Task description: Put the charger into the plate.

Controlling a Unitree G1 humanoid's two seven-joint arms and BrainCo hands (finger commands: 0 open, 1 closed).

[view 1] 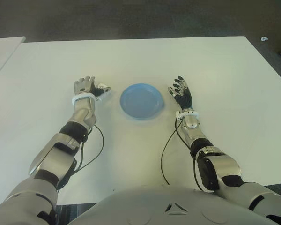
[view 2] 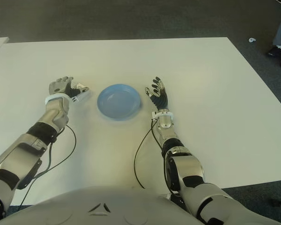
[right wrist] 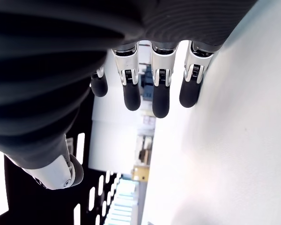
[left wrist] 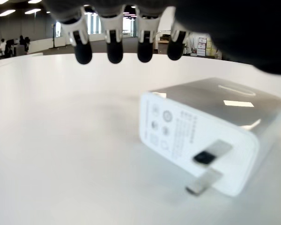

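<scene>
The white charger [left wrist: 210, 126] lies on the white table [view 1: 215, 70] with its metal prongs showing, just left of the round blue plate [view 1: 142, 101]. My left hand [view 1: 88, 86] hovers over the charger's left side. Its fingers [left wrist: 114, 44] are stretched out to the left of the charger and are not closed on it. In the eye views only a white corner of the charger [view 1: 103, 88] shows past the hand. My right hand [view 1: 181, 93] is idle just right of the plate, fingers spread and holding nothing. Nothing lies in the plate.
Black cables [view 1: 165, 154] run from both wrists back along the table toward my body. A second white table [view 1: 2, 47] stands at the far left. Dark floor lies beyond the far edge, with a person's leg and shoe [view 2: 278, 42] at the far right.
</scene>
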